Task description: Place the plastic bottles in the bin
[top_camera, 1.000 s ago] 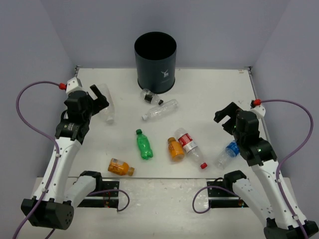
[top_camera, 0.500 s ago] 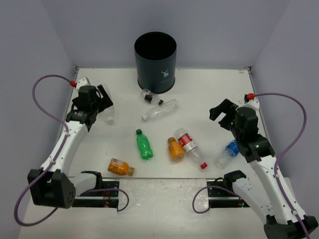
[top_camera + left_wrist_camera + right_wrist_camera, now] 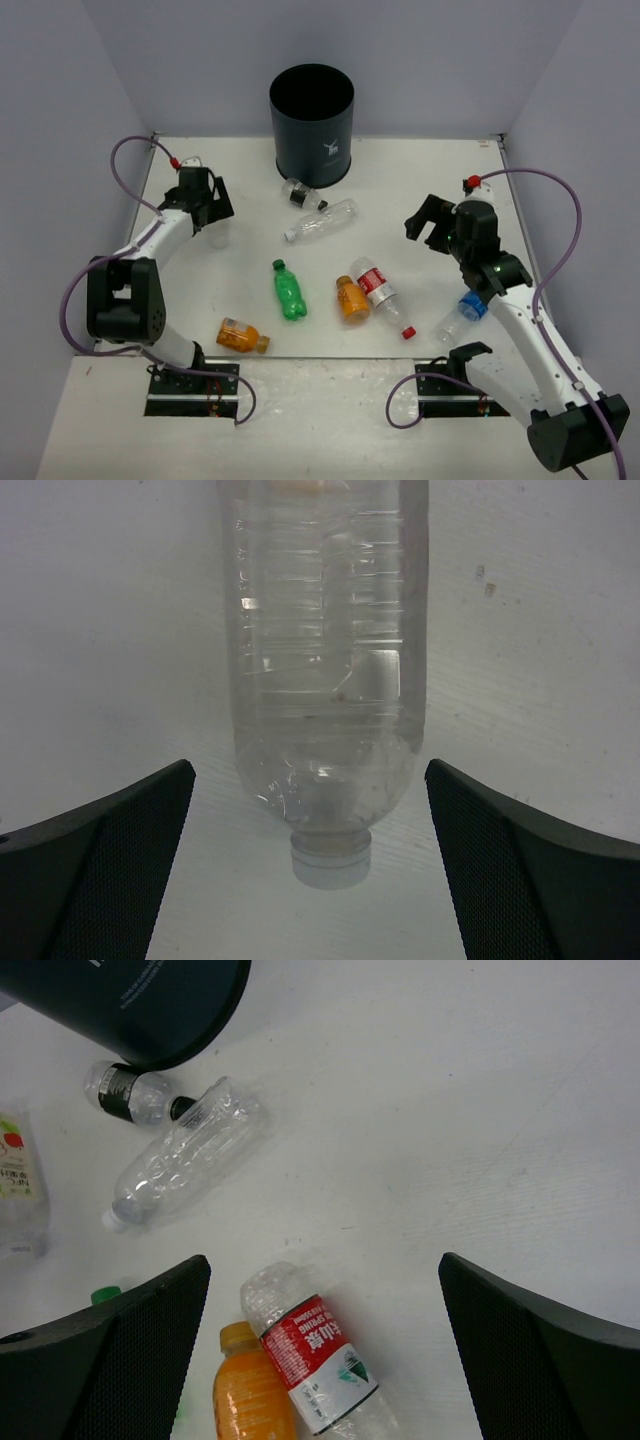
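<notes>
The dark bin (image 3: pixel 312 125) stands at the back; its base shows in the right wrist view (image 3: pixel 140 1000). My left gripper (image 3: pixel 214 203) is open and empty, its jaws either side of the capped end of a clear bottle (image 3: pixel 325 660) lying at the far left (image 3: pixel 220 236). My right gripper (image 3: pixel 426 224) is open and empty, above the table right of the red-labelled bottle (image 3: pixel 310 1355) and an orange one (image 3: pixel 250 1395). A black-capped bottle (image 3: pixel 300 194), a clear one (image 3: pixel 322 220), a green one (image 3: pixel 289 290), a second orange one (image 3: pixel 242 336) and a blue-labelled one (image 3: pixel 462 308) lie on the table.
The white table (image 3: pixel 420 175) is walled by grey panels on three sides. The bottles lie scattered across its middle and front. The right arm's forearm passes over the blue-labelled bottle.
My left gripper has reached out and down to the clear bottle at the far left. My right gripper has moved left and away from its base. No bottle has moved.
</notes>
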`<action>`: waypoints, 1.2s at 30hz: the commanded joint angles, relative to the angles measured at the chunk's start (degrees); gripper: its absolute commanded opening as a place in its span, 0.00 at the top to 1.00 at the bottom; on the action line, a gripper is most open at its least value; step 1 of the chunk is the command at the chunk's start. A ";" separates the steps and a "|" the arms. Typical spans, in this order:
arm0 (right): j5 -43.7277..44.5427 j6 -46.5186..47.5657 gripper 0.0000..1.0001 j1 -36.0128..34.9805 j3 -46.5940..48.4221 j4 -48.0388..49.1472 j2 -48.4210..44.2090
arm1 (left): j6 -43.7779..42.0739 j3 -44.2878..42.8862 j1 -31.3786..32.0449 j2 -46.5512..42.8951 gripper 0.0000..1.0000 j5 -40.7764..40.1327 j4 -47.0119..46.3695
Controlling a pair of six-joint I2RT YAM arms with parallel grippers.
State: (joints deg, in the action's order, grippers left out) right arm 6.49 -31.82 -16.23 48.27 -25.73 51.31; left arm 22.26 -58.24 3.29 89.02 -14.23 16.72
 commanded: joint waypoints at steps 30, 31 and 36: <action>-3.32 1.54 0.01 -0.12 -1.12 5.10 0.32 | -7.47 -24.01 0.37 0.39 0.54 20.20 -9.91; -3.36 1.73 0.01 -0.12 -1.30 5.18 0.14 | -7.46 -25.31 1.54 0.77 0.54 20.38 -10.78; -3.68 2.63 0.01 -0.12 -2.29 5.51 -0.67 | -8.44 -45.19 10.92 10.59 0.50 19.07 -13.27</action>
State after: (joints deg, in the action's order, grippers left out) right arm 3.68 -30.80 -16.23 46.95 -22.58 51.87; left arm 16.35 -89.80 6.54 93.34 2.22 9.82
